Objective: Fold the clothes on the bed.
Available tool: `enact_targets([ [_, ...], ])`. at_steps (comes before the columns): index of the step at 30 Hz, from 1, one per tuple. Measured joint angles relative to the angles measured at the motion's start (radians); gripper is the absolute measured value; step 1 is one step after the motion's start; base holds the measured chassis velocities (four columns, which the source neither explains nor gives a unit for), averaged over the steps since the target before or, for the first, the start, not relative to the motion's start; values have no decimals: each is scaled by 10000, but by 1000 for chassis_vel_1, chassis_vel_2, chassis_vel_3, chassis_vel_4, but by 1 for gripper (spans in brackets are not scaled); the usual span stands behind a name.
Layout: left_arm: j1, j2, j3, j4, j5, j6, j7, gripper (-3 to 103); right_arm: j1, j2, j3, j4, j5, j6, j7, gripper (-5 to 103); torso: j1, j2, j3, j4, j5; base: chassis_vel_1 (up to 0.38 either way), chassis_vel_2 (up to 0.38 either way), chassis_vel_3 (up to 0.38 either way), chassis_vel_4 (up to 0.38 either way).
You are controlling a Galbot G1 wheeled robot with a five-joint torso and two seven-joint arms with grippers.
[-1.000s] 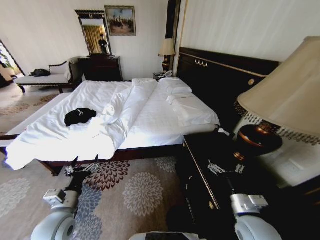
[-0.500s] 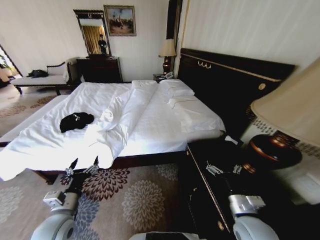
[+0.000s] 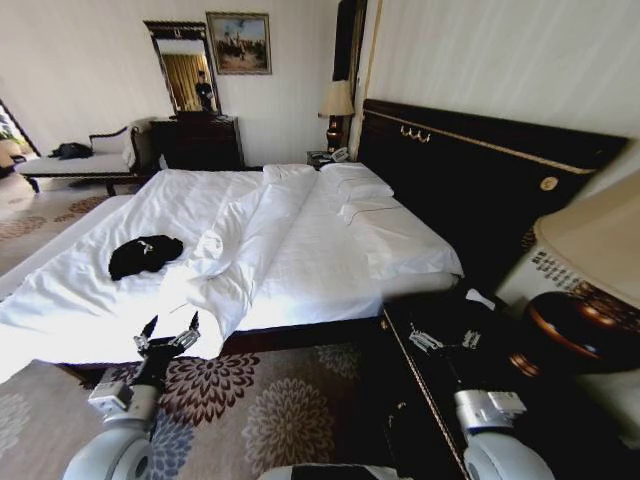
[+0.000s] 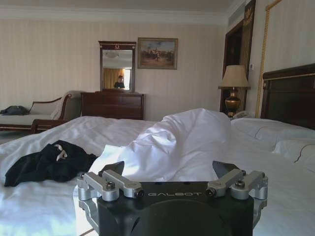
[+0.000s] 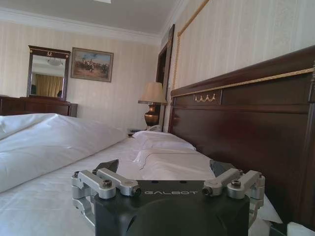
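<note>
Black soft cotton is lying bunched in a small heap on the left half of the bed (image 3: 330, 250), well out from the near edge: this is the T-shirt (image 3: 145, 255), with a scrap of white lettering peeking from its folds. A ridge of rumpled white duvet (image 3: 245, 240) is running just to its right, up toward the pillows (image 3: 360, 190) at the dark headboard (image 3: 480, 170).

Both arms are hanging low in front of the robot. The left gripper (image 3: 168, 335) is hovering at the near edge of the mattress with its fingers spread wide and nothing between them, well short of the shirt. The right gripper (image 3: 445, 340) is waiting over the dark nightstand (image 3: 440, 400) on the right, its fingers likewise parted and empty.

Judging by the crumpling, the shirt looks light and limp, so it is likely going to sag and slide over the sheet rather than keep any shape. A hem or shoulder seam would be the sensible place to pinch, yet from here no edge is showing clearly; the heap probably wants spreading flat first.
</note>
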Motion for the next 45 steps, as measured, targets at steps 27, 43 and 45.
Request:
enact_targets([
  [27, -66, -69, 53, 60, 57, -24, -48, 100, 22, 94, -80, -101, -301, -250, 102, 100, 0, -1, 0, 0, 0, -106, 159, 106, -157],
  [43, -54, -144, 36, 187, 74, -132, -44, 100, 21, 160, -163, -106, -376, -315, 176, 100, 1, 0, 0, 0, -1, 152, 284, -143, -288],
  [45, -5, -163, 36, 188, 76, -157, -36, 100, 14, 161, -167, -106, -376, -324, 191, 100, 1, 0, 1, 0, 1, 204, 304, -183, -289],
])
